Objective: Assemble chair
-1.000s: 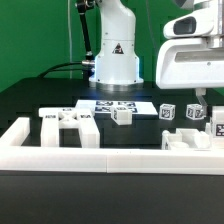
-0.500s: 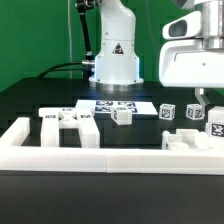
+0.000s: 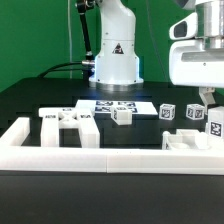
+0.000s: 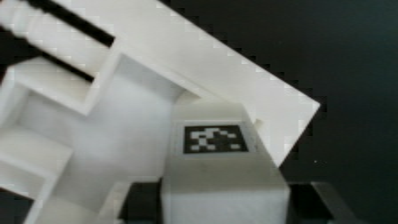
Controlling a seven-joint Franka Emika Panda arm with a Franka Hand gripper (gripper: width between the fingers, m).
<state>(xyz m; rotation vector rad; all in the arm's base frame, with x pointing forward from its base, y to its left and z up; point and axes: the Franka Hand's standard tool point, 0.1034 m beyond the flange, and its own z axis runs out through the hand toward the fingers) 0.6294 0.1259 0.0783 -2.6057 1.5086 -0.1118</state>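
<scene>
**A:** Wrist view: what is shown between the jaws?

**B:** A tagged chair part [image 4: 217, 150] is pinched there, with no gap visible on either side.

**A:** Where is it placed in the scene?

**B:** At the exterior view's right, beside the loose tagged blocks [image 3: 167, 112] on the counter [image 3: 40, 95]. It is well apart from the joined parts [image 3: 65, 122] at that view's left.

**A:** How is the step best done?

**B:** The part should be gripped squarely and turned in place to screw it in, then released. The neighbouring blocks should be cleared before any sideways travel, so that nothing is knocked.
</scene>
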